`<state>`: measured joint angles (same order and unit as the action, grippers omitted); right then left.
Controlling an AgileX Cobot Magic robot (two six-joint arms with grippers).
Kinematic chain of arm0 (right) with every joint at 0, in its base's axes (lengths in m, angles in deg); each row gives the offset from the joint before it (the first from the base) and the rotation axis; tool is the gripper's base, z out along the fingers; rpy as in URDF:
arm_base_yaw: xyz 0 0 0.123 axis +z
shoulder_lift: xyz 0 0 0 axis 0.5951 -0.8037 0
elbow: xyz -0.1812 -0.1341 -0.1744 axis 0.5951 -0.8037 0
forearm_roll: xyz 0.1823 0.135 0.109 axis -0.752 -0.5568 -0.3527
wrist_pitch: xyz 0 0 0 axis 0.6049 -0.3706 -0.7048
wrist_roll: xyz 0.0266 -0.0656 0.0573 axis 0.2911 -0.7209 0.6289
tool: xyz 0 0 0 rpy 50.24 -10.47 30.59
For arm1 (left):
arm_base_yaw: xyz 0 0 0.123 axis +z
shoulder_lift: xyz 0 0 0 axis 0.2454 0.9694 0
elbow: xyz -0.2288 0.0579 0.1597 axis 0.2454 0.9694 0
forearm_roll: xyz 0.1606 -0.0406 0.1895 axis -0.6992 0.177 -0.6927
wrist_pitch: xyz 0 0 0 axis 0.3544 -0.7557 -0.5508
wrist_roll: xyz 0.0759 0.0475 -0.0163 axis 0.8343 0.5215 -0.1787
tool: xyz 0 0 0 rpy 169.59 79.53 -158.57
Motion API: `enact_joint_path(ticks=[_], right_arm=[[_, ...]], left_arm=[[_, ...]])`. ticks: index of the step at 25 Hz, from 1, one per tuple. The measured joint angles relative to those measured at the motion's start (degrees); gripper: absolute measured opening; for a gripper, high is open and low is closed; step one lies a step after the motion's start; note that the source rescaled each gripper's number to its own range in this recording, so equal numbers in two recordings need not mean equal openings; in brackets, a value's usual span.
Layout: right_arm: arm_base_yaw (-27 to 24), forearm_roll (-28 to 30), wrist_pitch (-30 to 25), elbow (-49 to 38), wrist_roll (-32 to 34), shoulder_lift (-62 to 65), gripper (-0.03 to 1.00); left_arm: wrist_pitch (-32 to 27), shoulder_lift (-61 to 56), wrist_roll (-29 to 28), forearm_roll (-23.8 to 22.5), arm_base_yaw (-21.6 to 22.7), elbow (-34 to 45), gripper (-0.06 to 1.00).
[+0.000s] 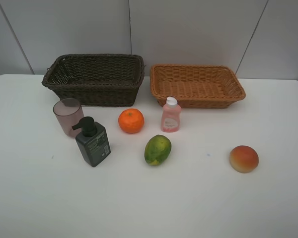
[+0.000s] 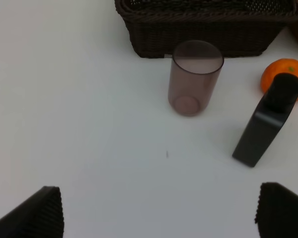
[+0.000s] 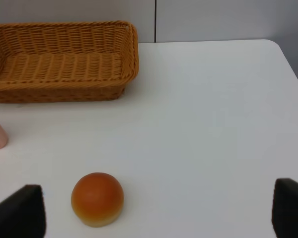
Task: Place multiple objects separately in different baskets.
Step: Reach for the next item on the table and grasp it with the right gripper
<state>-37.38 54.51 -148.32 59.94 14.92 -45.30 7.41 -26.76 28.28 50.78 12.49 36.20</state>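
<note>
Six objects stand on the white table (image 1: 35,198): a mauve cup (image 1: 68,116), a dark green pump bottle (image 1: 92,142), an orange (image 1: 131,120), a pink white-capped bottle (image 1: 171,115), a green mango-like fruit (image 1: 157,149) and a red-yellow peach (image 1: 244,158). Behind them are the empty dark brown basket (image 1: 95,78) and the empty light orange-brown basket (image 1: 196,85). Neither arm shows in the exterior view. My left gripper (image 2: 159,218) is open, facing the cup (image 2: 194,78) and pump bottle (image 2: 269,124). My right gripper (image 3: 154,213) is open, with the peach (image 3: 97,198) just ahead.
A pale panelled wall (image 1: 188,29) stands behind the baskets. The table's right edge (image 3: 288,59) shows in the right wrist view. The orange (image 2: 287,77) sits behind the pump bottle in the left wrist view.
</note>
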Motion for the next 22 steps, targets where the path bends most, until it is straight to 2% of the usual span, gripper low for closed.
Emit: enact_joint_path(ticks=[22], right_arm=[[0.0, 0.0, 0.0, 0.0, 0.0, 0.0, 1.00]], left_arm=[[0.0, 0.0, 0.0, 0.0, 0.0, 0.0, 1.00]])
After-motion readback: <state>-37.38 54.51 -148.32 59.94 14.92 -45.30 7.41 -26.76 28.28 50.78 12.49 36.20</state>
